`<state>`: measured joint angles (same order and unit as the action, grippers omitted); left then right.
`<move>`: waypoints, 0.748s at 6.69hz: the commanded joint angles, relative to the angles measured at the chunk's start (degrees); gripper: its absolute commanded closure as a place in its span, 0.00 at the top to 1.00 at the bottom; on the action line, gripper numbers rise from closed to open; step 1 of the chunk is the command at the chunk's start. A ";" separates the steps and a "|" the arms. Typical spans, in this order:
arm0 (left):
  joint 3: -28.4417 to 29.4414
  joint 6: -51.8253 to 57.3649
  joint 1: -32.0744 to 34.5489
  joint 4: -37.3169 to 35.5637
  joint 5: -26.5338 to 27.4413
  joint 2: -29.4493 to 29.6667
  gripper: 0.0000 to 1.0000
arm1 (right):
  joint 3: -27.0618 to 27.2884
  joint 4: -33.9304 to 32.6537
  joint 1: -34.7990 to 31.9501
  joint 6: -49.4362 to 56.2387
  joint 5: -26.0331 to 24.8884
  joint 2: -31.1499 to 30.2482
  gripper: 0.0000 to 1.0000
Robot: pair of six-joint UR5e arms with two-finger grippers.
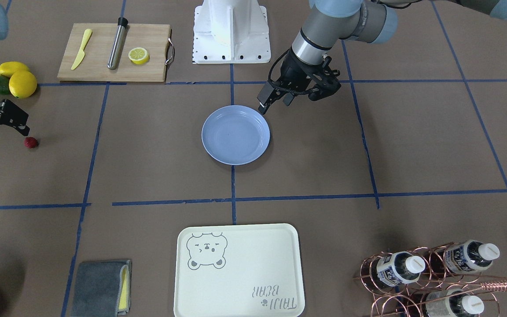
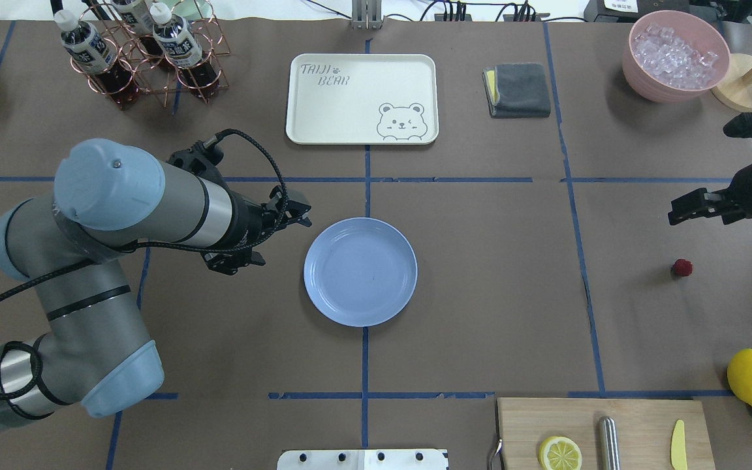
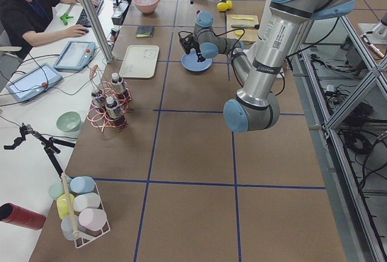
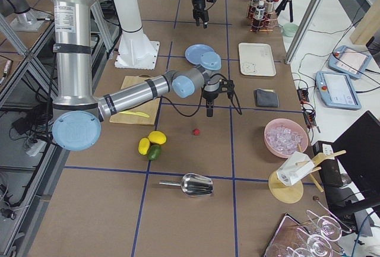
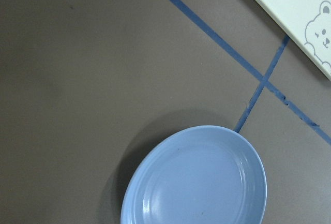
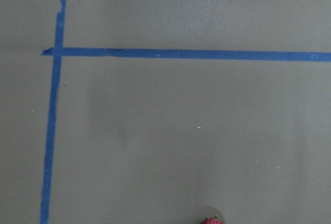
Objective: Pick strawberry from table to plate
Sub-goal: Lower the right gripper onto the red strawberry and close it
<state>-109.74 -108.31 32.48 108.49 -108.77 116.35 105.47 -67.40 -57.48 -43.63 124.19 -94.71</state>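
Brown taped table (image 1: 148, 176): strawberry (image 1: 31, 142) lies unpicked beside the spread right gripper (image 1: 2, 130); plate (image 1: 218, 152) bare; grasp and transfer remain.

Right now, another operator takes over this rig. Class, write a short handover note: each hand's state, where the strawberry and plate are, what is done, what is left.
Left hand: open, empty, beside the plate.
Right hand: looks open, empty, near the strawberry, not touching it.
Strawberry: lying on the table, well away from the plate, on the robot's right.
Plate: mid-table, empty.
Done: nothing grasped yet.
Left: grasp the strawberry, probably with the right hand, carry it over, set it on the plate.
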 commanded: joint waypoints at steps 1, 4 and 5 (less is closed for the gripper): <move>-0.12 0.02 0.21 -0.12 -0.12 0.02 1.00 | -6.31 7.00 3.67 -0.49 -1.66 -1.26 1.00; -0.03 0.02 0.21 -0.12 -0.12 0.11 1.00 | -6.33 6.50 5.79 -0.66 -2.37 -1.35 1.00; -0.03 0.02 0.21 -0.03 -0.12 0.11 1.00 | -6.42 6.41 6.41 -0.66 -2.37 -1.70 1.00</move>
<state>-109.78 -108.28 32.69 108.41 -108.90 116.43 99.15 -60.84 -51.84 -44.26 121.87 -96.11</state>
